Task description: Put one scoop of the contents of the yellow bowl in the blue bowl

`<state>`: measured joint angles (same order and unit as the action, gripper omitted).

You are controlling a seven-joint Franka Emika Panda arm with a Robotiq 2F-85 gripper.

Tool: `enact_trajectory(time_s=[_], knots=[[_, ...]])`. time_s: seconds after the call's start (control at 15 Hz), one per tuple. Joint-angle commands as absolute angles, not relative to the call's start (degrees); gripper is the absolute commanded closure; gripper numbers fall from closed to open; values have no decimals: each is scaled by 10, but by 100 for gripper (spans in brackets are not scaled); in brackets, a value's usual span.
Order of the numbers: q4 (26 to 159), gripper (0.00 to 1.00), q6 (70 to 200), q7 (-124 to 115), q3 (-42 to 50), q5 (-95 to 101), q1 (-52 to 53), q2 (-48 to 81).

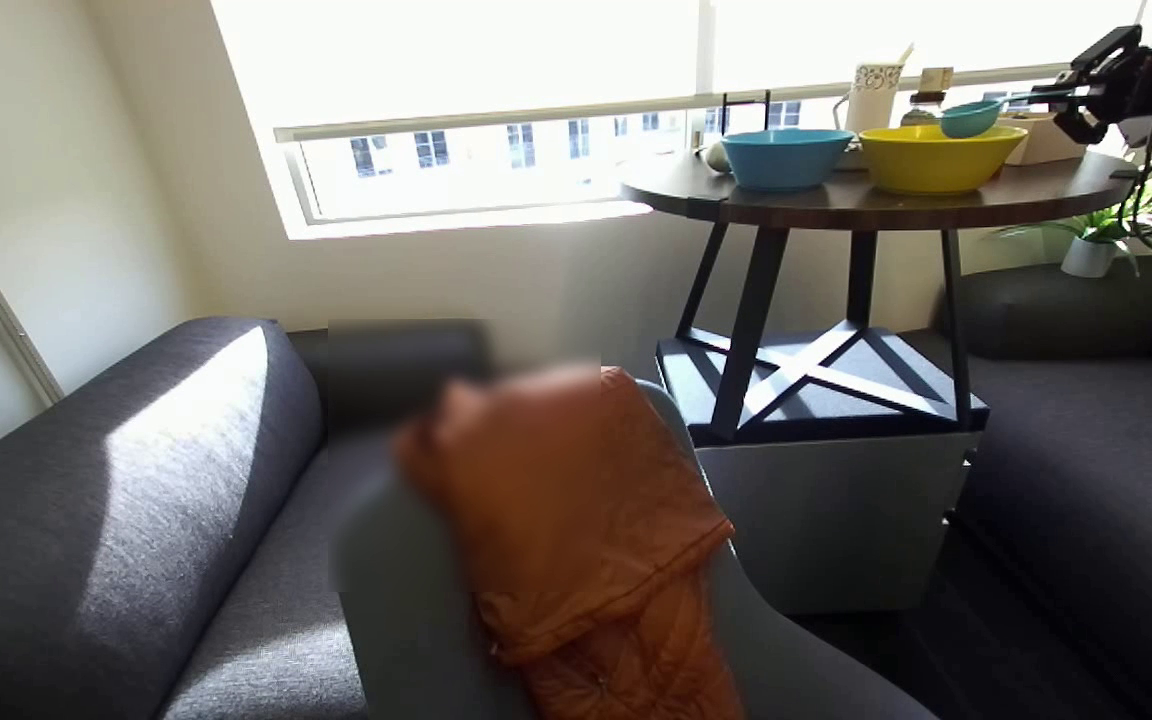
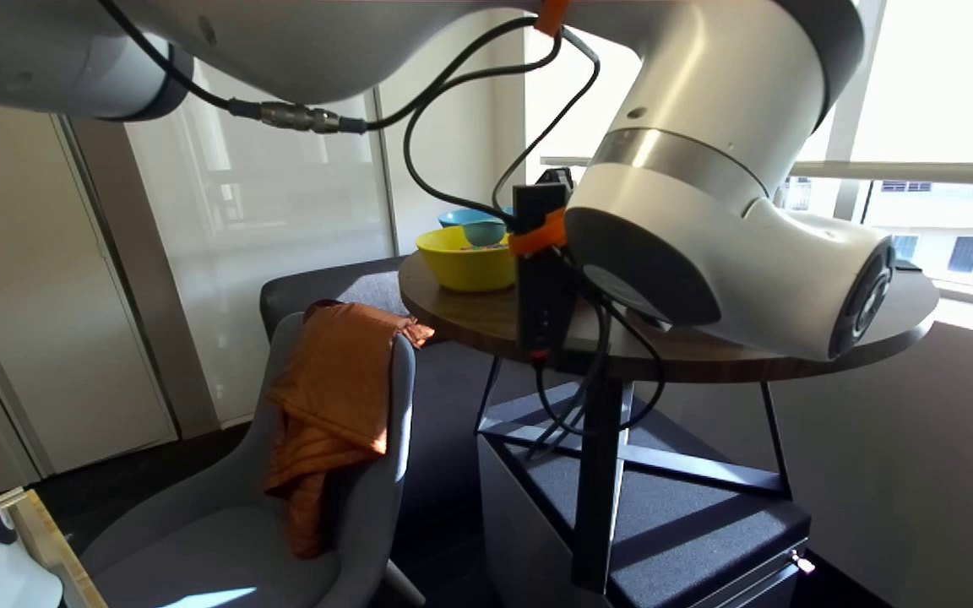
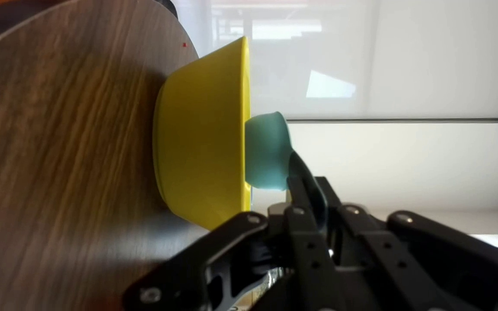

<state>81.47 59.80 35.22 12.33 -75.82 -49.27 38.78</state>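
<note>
The dark wooden desk carries the yellow bowl and, just beside it, the slightly smaller blue bowl. The claw pinches a teal scoop by its handle, the cup at the yellow bowl's mouth. Small bits show inside the yellow bowl, too tiny to identify.

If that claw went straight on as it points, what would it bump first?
Probably the far side of the yellow bowl, struck by the scoop the claw holds; depth is unclear, so it might pass above.
</note>
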Motion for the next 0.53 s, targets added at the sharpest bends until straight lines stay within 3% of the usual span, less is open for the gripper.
enact_trajectory(time_s=[0.0, 0.47], knots=[[833, 98, 609, 381, 135, -773, -502, 344], [879, 98, 639, 465, 158, -705, -469, 231]])
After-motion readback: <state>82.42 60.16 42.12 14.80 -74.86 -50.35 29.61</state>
